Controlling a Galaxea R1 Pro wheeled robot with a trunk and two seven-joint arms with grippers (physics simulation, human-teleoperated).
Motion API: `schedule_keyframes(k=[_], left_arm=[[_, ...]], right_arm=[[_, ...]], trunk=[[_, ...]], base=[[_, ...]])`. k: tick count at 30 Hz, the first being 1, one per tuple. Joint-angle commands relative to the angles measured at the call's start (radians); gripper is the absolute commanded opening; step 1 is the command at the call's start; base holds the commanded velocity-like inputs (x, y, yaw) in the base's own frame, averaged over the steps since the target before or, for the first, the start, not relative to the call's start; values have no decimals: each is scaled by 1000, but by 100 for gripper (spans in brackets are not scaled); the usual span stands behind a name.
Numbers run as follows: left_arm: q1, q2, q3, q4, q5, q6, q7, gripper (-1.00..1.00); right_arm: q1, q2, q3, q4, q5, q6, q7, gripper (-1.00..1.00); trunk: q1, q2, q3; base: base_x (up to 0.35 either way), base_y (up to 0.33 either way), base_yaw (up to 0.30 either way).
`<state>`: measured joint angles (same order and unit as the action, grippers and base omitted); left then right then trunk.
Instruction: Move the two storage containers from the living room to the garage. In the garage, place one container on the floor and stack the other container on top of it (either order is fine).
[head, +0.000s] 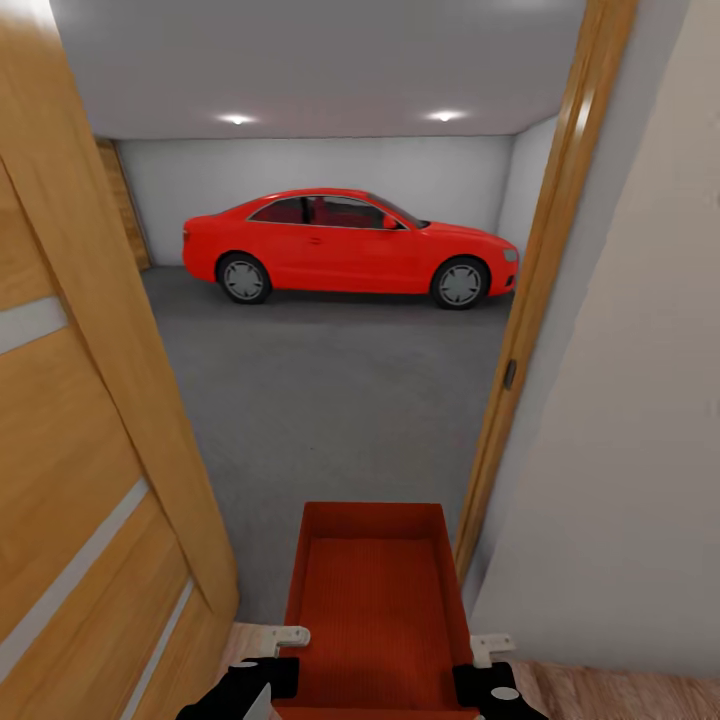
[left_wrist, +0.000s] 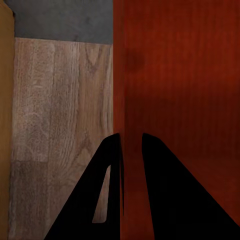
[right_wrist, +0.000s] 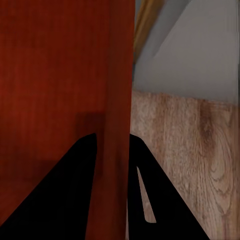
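**Ana:** Head view has the storage container (head: 375, 590) carried low in front of the robot, right at the doorway, its far end already over the dark concrete floor (head: 330, 400) of the garage. A red car (head: 350, 245) is parked at the back, and the wooden door (head: 80, 450) stands open on the left.

**Ben:** And the hold?

**Ana:** One wall each. The left gripper (left_wrist: 131, 145) has its fingers clamped across the left side wall, one finger inside and one outside; the right gripper (right_wrist: 112, 145) does the same on the right wall.

**Ben:** How do you think it handles?

**Ana:** Lidless and thin-walled, so I'd guess light, and the walls stand straight under the pinch. The long walls look like the sensible place to hold it; with only an edge pinched, it could pivot or slip if the arms drift apart.

**Ben:** Clearance?

**Ana:** The right door frame (head: 540, 300) is near the container's corner. The plank floor (left_wrist: 60, 125) lies below the grippers.
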<state>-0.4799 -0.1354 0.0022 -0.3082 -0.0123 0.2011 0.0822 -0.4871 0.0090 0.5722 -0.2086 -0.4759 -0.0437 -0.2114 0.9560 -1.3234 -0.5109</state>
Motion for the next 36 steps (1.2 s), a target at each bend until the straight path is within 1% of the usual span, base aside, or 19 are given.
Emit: schedule_keyframes(k=[1,29,36], left_arm=[[0,-1,-7,-6,-5,6,8,-100],[0,-1,-7,-6,-5,7,8,-100],[0,-1,-7,-6,-5,16,7,-100]], right_arm=[[-1,0,2,5,-24,5,-17,-100],[-1,-1,2,5,-24,7,-17,-100],[-1,-1,2,5,-24,7,-17,-100]], trunk=[[0,-1,-1],[0,-1,-1],[0,-1,-1]], base=[[0,0,-59],[1,1,-3],[126,219,0]])
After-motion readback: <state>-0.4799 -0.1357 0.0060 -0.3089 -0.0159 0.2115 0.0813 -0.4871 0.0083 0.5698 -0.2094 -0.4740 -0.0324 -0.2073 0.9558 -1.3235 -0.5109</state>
